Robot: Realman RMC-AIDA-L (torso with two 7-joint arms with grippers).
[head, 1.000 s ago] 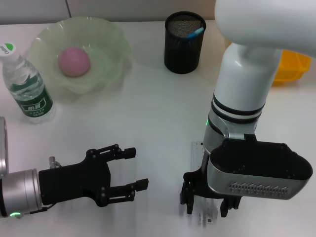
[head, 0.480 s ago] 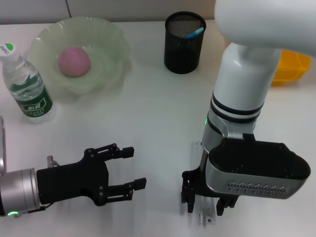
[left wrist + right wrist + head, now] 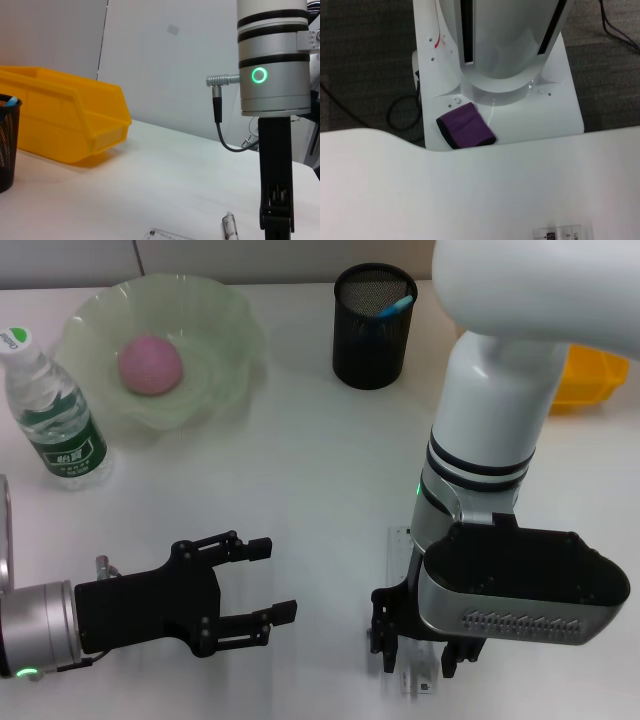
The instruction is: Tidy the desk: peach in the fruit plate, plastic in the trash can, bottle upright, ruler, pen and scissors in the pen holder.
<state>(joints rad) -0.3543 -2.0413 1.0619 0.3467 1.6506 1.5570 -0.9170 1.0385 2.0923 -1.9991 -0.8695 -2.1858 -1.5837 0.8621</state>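
The pink peach [image 3: 150, 364] lies in the pale green fruit plate [image 3: 225, 315] at the back left. Beside the plate the bottle [image 3: 55, 415] stands upright. A blue pen [image 3: 396, 306] sticks out of the black mesh pen holder [image 3: 373, 340]. The clear ruler [image 3: 402, 570] lies flat near the front, also seen as the ruler [image 3: 563, 233] and the ruler [image 3: 165, 235]. My right gripper [image 3: 414, 645] is low over it, open, one finger on each side. My left gripper [image 3: 274, 580] hovers open over bare table, left of the ruler. Scissors and plastic are out of view.
A yellow bin [image 3: 590, 380] sits at the right edge, also visible as the yellow bin [image 3: 65, 122]. A small white pen-like object [image 3: 229, 227] lies by the right gripper's finger [image 3: 276, 200]. The table's near edge [image 3: 395, 137] lies close in front of the ruler.
My left gripper has barely moved. The right gripper has barely shifted over the ruler.
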